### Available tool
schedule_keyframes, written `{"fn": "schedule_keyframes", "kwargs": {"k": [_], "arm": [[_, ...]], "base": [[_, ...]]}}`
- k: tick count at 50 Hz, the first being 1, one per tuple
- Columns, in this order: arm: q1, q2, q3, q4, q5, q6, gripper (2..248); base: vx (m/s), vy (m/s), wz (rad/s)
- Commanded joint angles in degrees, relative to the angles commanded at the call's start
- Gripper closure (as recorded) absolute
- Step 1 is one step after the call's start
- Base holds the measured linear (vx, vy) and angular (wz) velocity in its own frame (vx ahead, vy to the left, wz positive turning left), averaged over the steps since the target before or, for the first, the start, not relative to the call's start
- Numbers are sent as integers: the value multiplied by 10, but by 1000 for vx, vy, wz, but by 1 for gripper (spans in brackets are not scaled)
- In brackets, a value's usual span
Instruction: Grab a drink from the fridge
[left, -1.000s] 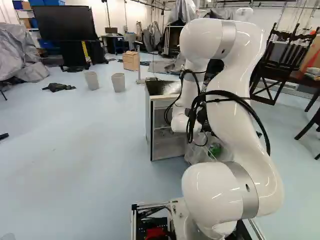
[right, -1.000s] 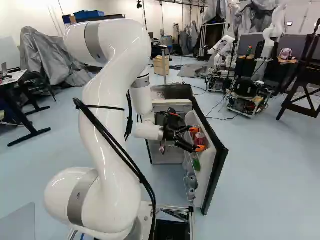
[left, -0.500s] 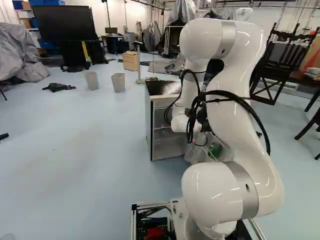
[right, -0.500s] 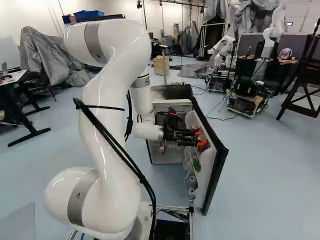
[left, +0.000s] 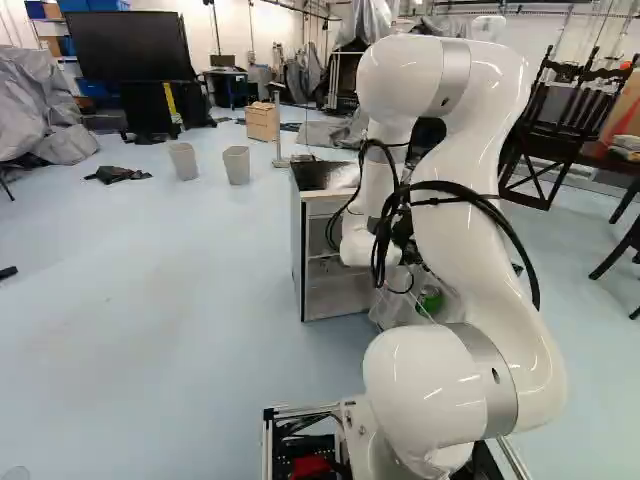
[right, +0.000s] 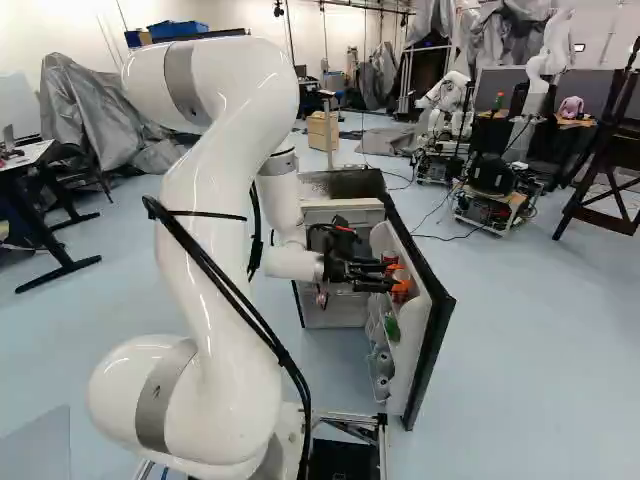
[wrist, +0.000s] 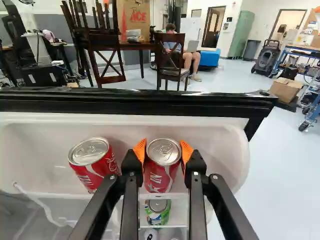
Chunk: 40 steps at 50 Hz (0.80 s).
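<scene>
Red can (wrist: 162, 175), in fridge door (wrist: 220, 145) (second can (wrist: 95, 167) beside)

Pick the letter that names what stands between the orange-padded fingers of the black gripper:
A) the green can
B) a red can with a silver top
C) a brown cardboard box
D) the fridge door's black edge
B: in the wrist view, the orange pads of the black gripper touch both sides of one red can, while the other red can sits in the white door shelf, outside the fingers.
</scene>
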Motion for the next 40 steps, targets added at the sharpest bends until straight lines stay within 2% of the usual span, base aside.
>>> {"fn": "schedule_keyframes", "kwargs": {"k": [16, 40], "arm": [[24, 8, 17, -1, 13, 0, 157], [83, 25, 58, -11, 71, 0, 157]], "base": [[0, 0, 0], [0, 0, 0]]}}
